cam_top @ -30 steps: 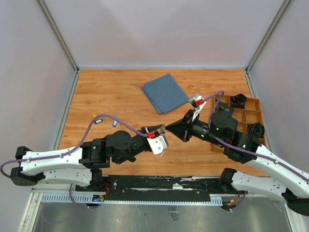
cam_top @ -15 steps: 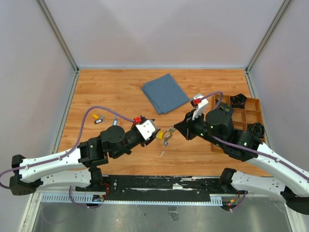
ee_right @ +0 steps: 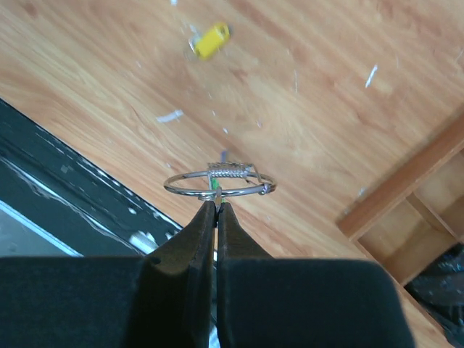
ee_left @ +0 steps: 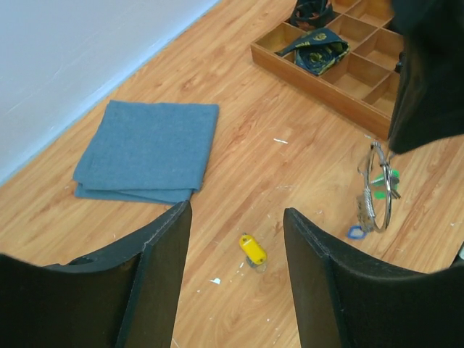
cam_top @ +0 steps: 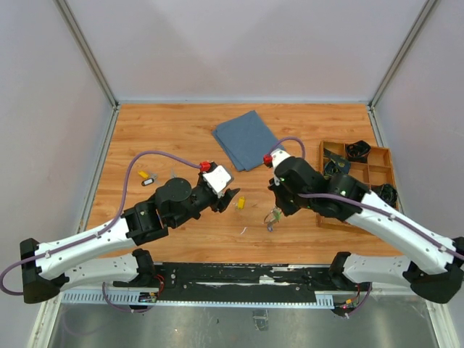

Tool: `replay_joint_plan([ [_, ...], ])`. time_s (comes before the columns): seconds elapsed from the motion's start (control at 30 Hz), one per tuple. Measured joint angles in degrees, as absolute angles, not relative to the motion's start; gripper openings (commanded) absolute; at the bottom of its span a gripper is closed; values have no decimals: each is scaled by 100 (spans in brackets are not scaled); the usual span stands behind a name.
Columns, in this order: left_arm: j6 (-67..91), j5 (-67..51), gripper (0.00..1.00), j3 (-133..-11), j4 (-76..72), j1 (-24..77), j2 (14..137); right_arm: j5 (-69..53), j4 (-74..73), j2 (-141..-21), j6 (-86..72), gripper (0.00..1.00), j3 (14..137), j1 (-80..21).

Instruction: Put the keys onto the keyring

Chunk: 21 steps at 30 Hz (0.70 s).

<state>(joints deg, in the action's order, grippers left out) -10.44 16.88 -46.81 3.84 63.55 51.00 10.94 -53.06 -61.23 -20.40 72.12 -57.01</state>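
Release is the change: the left tool (ee_left: 235,212) has spread its jaws and drawn back, leaving the yellow key (ee_left: 252,250) loose on the surface (cam_top: 159,138). The right tool (ee_right: 216,206), pressed together, pinches the keyring (ee_right: 220,183) above the wood nearby. That key probably needs regrasping before threading.

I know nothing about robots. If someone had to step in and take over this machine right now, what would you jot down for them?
Left gripper: open and empty, poised over a yellow-tagged key that lies on the table.
Right gripper: shut on the keyring, holding it up off the table.
Done: a green tag and a blue tag seem to hang from the ring.
Left: the yellow-tagged key, plus a second yellow key and a dark key at the table's left side.
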Motion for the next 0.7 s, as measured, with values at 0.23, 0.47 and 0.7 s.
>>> replay_joint_plan([
  [0.23, -998, 1756, 60, -4681, 419, 6342, 5052, 843, -5789, -7505, -1629, 2, 7199, -5443],
  [0.47, -954, 1914, 60, -4681, 644, 6340, 4746, 552, -5223, -8731, -1096, 20, 7137, -4958],
  [0.7, -851, 2036, 60, -4681, 805, 6340, 4598, 322, -4060, -8936, -873, 47, 6934, -4484],
])
